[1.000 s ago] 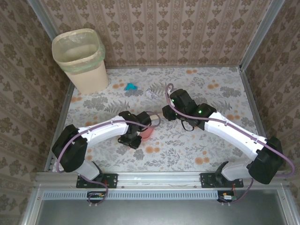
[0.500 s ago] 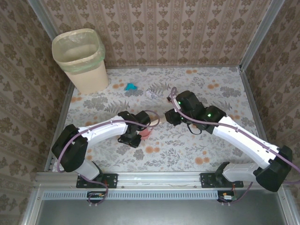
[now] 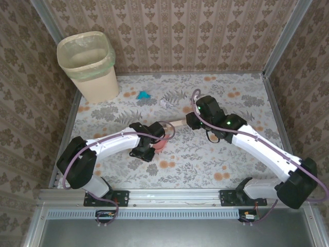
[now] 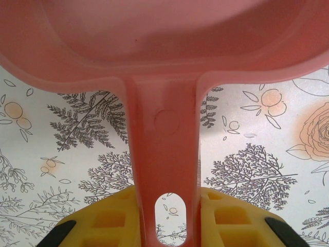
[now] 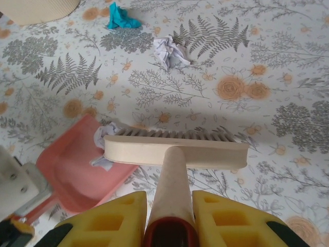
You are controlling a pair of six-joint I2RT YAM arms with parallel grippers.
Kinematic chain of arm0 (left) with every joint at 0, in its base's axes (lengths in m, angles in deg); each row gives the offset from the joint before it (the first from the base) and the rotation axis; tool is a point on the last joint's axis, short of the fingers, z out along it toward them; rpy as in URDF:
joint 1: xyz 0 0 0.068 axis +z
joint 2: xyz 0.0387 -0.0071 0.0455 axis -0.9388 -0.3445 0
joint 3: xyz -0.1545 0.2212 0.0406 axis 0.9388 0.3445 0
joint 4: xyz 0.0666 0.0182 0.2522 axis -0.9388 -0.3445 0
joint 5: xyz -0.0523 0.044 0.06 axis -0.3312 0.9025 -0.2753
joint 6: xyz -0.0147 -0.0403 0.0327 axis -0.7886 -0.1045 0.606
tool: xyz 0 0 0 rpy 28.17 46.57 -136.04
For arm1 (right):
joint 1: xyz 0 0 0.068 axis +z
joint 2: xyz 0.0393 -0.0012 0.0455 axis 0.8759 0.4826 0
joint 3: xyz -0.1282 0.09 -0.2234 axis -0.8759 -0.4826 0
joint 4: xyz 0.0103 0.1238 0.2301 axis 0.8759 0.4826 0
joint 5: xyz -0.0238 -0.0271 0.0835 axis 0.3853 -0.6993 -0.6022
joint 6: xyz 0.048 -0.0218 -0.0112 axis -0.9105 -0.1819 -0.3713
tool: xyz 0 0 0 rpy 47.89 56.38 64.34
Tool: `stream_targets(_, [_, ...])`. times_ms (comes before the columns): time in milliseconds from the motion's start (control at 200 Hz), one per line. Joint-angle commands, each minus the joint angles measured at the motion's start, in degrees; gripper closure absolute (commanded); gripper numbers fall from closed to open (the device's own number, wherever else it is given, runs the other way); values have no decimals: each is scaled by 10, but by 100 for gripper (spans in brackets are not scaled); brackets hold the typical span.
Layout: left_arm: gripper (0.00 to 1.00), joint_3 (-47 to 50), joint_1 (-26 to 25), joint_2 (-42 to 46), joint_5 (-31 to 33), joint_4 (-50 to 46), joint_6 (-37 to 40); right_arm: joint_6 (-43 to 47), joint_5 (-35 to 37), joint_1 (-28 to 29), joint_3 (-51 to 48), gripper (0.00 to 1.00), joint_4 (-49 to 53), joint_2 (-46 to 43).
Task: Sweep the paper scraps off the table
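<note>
Top external: high, behind the arm bases, looking down over the whole counter (image 3: 247, 98). Left wrist: very close, low, facing along the dustpan (image 4: 164, 128) handle. Right wrist: higher, tilted forward over the brush (image 5: 175, 152). Shared across all three: dustpan and the counter around it.

My left arm (image 3: 110, 143) wearing white shells over long links, black housings bulking at shoulder and wrist joints. My right arm (image 3: 262, 149) showing same white-and-black build. Mauve cable (image 3: 103, 139) running along each arm, looping free near wrist. Green light (image 3: 226, 122) glowing on right arm's black housing. Black base plates (image 3: 114, 197) carrying thin wires below. My left gripper (image 4: 167, 224) and right gripper (image 5: 169, 218) both showing yellow fingers (image 5: 113, 221) with square moulded pockets, black corners peeking at outer edges.
</note>
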State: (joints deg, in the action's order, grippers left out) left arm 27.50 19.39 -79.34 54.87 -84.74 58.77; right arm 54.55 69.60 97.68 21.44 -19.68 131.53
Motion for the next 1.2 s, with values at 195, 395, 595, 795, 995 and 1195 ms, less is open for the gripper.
stream_targets(195, [100, 9, 6, 0, 12, -8, -6, -12, 12, 22, 41, 100, -56, 105])
stream_targets(395, [100, 14, 6, -1, 25, -6, -9, 32, -1, 43, 48, 100, -39, 109])
stream_targets(595, [100, 15, 9, 3, 57, -20, -18, 81, -34, 44, 42, 100, 25, 79])
stream_targets(795, [100, 15, 24, 12, 84, -26, -27, 93, -45, 43, 7, 100, 48, -20])
stream_targets(995, [100, 15, 27, 11, 84, -23, -25, 41, 2, 43, -5, 100, -13, -56])
stream_targets(1195, [100, 22, 26, 14, 78, -15, -25, 10, 30, 42, -1, 100, -73, -13])
